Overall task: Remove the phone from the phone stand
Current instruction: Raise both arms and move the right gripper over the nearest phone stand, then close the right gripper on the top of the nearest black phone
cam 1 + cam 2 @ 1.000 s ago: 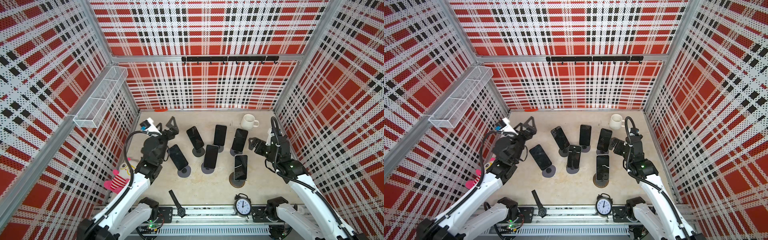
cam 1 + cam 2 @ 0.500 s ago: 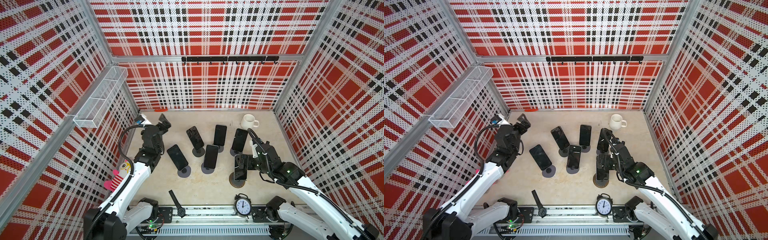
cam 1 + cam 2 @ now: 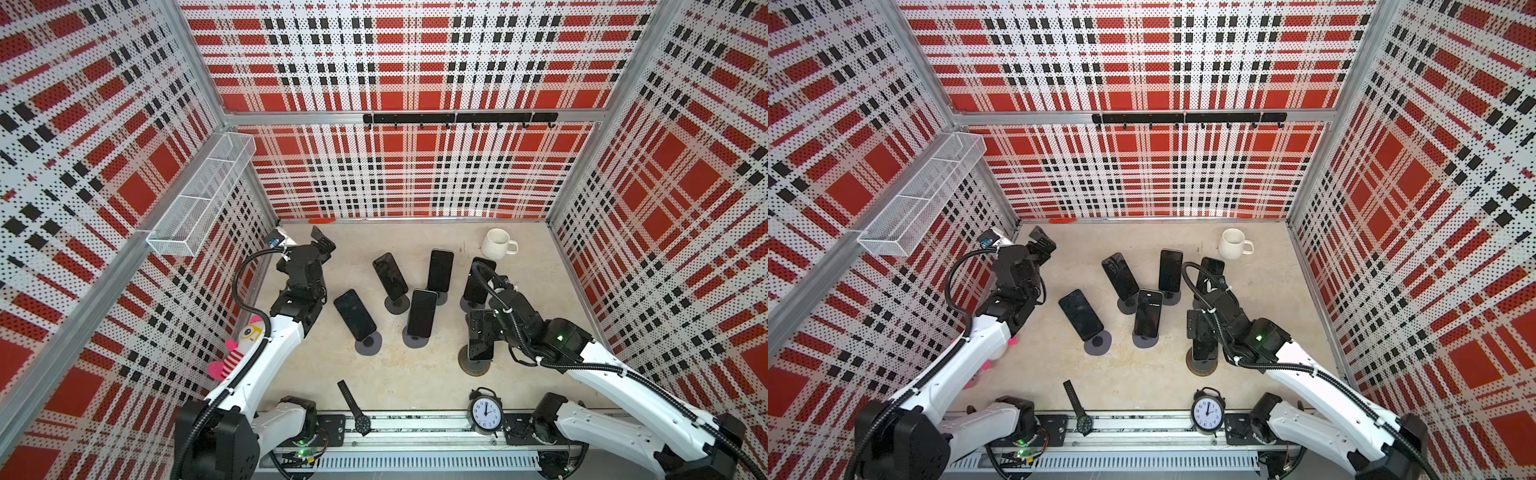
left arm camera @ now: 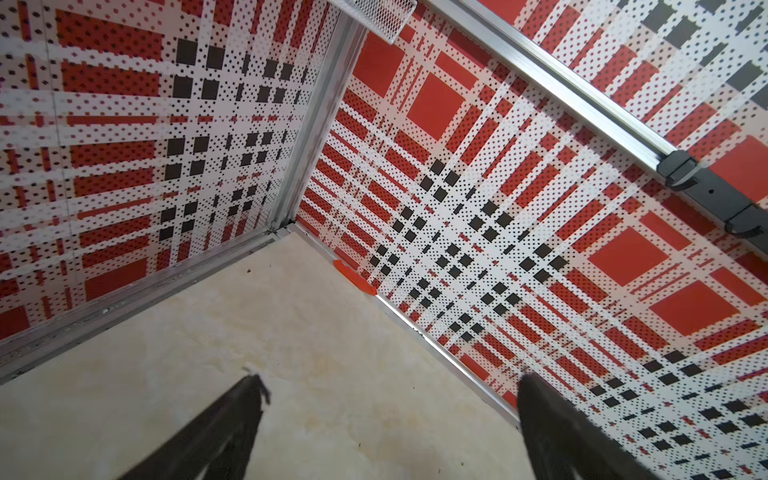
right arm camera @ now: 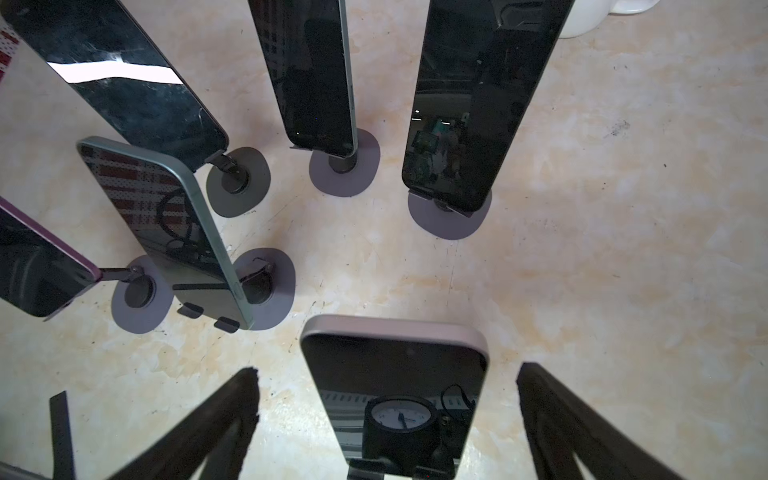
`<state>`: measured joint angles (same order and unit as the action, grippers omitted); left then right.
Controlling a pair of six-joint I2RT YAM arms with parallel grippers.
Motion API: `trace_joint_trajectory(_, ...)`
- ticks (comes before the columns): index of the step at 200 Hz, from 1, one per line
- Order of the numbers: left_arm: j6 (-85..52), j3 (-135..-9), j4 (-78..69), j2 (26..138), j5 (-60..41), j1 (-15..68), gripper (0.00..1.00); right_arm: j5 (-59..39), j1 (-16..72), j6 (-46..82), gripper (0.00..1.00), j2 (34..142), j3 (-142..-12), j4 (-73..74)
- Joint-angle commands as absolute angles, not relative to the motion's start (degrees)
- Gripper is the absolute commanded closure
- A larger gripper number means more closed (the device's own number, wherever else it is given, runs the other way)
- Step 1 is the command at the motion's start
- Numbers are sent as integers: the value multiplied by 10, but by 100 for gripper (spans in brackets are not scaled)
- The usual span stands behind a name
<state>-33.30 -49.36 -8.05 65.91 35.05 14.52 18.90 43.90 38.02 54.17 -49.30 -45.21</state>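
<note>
The phone (image 5: 395, 386), dark-screened with a pale rim, stands upright in its phone stand (image 3: 476, 368) at the front right of the floor in both top views. My right gripper (image 5: 386, 372) is open and straddles the phone's upper part, one finger on each side with a gap to each edge. In a top view the right gripper (image 3: 478, 330) hangs just over the phone (image 3: 481, 351). My left gripper (image 3: 322, 243) is open and empty near the back left corner; in the left wrist view the left gripper (image 4: 390, 380) faces bare floor and wall.
Several other phones on round-based stands (image 3: 422, 318) crowd the middle, close left of the right gripper. A white mug (image 3: 498, 244) sits at the back right. An alarm clock (image 3: 485, 412), a wristwatch (image 3: 353, 405) and a plush toy (image 3: 241, 345) lie along the front and left.
My right gripper has swung from the right wall down over the front right phone and now brackets it. The left gripper has drawn back toward the back left corner.
</note>
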Motion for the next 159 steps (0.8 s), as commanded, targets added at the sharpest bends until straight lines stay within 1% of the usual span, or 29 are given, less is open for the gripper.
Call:
trace_joint_trajectory(1,-294,-518,-79,669,410,176,2,229,449,414,0,545,-499,-461)
trace_joint_trajectory(19,-279,-524,-80,679,428,190,2,241,449,430,0,554,-496,-466)
trace_joint_trajectory(29,-274,-527,-81,683,436,195,2,239,449,432,3,556,-494,-461)
trace_joint_trajectory(73,-263,-526,-90,690,438,198,2,219,449,448,10,566,-480,-431)
trace_joint_trajectory(91,-258,-526,-90,693,439,198,2,215,449,452,15,574,-481,-426)
trace_joint_trajectory(130,-255,-520,-94,692,435,198,2,218,450,459,15,591,-485,-421)
trace_joint_trajectory(159,-252,-516,-98,689,434,198,2,225,453,473,18,605,-492,-428)
